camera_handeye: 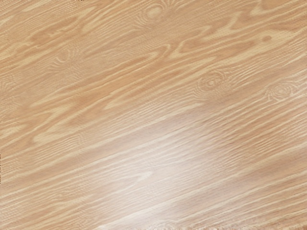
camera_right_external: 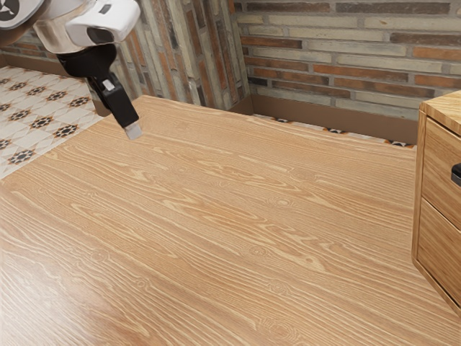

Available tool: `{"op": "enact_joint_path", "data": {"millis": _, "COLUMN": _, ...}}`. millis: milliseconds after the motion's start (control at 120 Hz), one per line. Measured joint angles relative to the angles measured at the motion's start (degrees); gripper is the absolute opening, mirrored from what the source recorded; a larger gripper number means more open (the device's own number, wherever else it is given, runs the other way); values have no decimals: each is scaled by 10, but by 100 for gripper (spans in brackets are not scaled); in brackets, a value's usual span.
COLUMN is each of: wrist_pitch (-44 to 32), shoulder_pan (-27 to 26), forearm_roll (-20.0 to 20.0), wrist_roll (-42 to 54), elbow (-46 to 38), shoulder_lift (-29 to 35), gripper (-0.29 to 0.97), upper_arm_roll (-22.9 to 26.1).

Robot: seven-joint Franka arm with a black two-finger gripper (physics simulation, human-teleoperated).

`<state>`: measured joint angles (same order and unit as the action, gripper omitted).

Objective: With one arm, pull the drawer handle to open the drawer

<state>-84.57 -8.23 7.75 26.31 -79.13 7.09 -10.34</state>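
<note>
A wooden drawer cabinet (camera_right_external: 439, 198) stands at the exterior view's right edge, cut off by the frame. Two drawer fronts show, and both look flush with the cabinet face. The upper drawer front (camera_right_external: 441, 171) carries a black handle (camera_right_external: 456, 174), of which just the end shows. My gripper (camera_right_external: 132, 131) hangs above the table near its far left corner, tilted down toward the exterior view's right. It is far from the cabinet and holds nothing. In the wrist view, bare table wood (camera_handeye: 153, 115) lies under my hand.
A wide wood-grain table top (camera_right_external: 216, 231) stretches between my gripper and the cabinet. A brick wall (camera_right_external: 338, 50) runs behind the table. Patterned floor tiles (camera_right_external: 36, 115) lie beyond the table's left edge.
</note>
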Motion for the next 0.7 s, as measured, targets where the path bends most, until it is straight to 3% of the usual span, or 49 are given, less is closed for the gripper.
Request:
{"op": "enact_joint_path", "data": {"millis": 275, "wrist_pitch": 5, "shoulder_pan": 0, "forearm_roll": -25, "wrist_roll": 106, "elbow": 5, "shoulder_lift": 12, "gripper": 68, "upper_arm_roll": -22}}
{"op": "enact_joint_path", "data": {"millis": 425, "wrist_pitch": 7, "shoulder_pan": -30, "forearm_roll": -40, "wrist_roll": 193, "elbow": 9, "shoulder_lift": 34, "gripper": 68, "upper_arm_roll": -23}}
{"op": "enact_joint_path", "data": {"millis": 517, "wrist_pitch": 9, "shoulder_pan": -74, "forearm_roll": -43, "wrist_roll": 248, "elbow": -15, "shoulder_lift": 76, "gripper": 68, "upper_arm_roll": -23}}
{"op": "enact_joint_path", "data": {"millis": 700, "wrist_pitch": -17, "shoulder_pan": -94, "forearm_roll": -17, "wrist_roll": 335, "elbow": -131, "shoulder_lift": 180, "gripper": 68, "upper_arm_roll": 62}}
